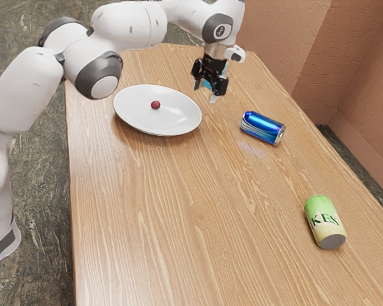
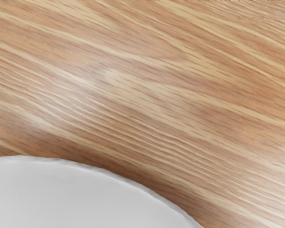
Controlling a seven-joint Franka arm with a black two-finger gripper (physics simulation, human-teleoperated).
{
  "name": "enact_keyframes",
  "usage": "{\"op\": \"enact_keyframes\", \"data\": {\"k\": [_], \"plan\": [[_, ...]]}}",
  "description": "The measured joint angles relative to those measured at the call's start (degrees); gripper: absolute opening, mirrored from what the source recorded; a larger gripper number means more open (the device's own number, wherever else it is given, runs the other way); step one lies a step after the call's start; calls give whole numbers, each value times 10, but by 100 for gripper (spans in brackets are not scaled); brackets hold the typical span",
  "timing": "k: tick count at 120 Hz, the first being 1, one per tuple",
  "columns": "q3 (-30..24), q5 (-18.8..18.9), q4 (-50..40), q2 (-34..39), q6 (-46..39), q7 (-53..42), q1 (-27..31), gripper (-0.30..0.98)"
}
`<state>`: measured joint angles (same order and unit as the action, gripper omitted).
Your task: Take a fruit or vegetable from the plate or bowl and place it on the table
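Beyond the plate's rim, toward the exterior view's right, my gripper (image 1: 205, 93) hangs above the table (image 1: 179, 210) with its two fingers apart. A small round dark-red fruit (image 1: 156, 104) lies near the middle of the white plate (image 1: 179, 120). In the wrist view, part of the white plate (image 2: 61, 194) curves beside bare wood of the table (image 2: 147, 95). The fruit stands clear of my gripper, some way to its side.
A blue can (image 1: 262, 127) lies on its side near the gripper, toward the exterior view's right. Farther along the table is a green and yellow can (image 1: 325, 222). Something cyan (image 1: 208, 84) shows behind the gripper, mostly hidden. A brick-like wall (image 1: 306, 51) stands past the table's edge.
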<state>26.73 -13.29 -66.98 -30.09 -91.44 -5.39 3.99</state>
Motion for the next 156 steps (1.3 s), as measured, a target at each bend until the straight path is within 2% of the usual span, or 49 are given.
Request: {"op": "enact_keyframes", "data": {"k": [14, 38, 71, 81, 91, 98, 120, 141, 156], "plan": [[1, 3, -1, -5, -6, 6, 5, 68], [1, 4, -44, -8, -11, 8, 69, 68], [2, 1, -95, 29, -15, 3, 48, 68], [3, 5, -117, 80, -15, 2, 41, 68], [3, 19, -193, 159, -26, 1, 32, 68], [3, 29, -230, 187, -36, 0, 28, 68], [4, 43, -278, 205, -62, -4, 26, 68], [40, 55, -316, 222, -75, -11, 25, 68], [63, 70, -361, 261, -81, -14, 13, 68]]}}
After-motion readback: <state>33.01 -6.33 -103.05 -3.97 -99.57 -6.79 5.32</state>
